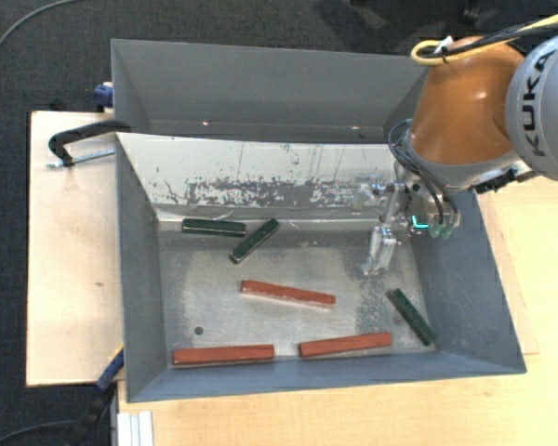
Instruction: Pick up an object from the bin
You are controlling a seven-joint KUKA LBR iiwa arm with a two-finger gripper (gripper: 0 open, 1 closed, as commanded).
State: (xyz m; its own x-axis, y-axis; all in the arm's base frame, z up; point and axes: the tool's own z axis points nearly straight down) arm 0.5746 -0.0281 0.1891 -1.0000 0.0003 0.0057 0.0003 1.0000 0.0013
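The gripper (pixel 381 254) is hanging over bare floor in the right part of the grey bin (pixel 139 277). The nearest piece, a dark green bar (pixel 411 316), is lying slanted close to the right wall, with a red-brown bar (pixel 345 345) near its lower end. A good pick here is probably asking for the gripper to be lining up across that green bar's narrow width at mid-length, keeping clear of the sloping wall. Whether it is spread or pressed together I cannot tell, and it is carrying and touching nothing I can make out.
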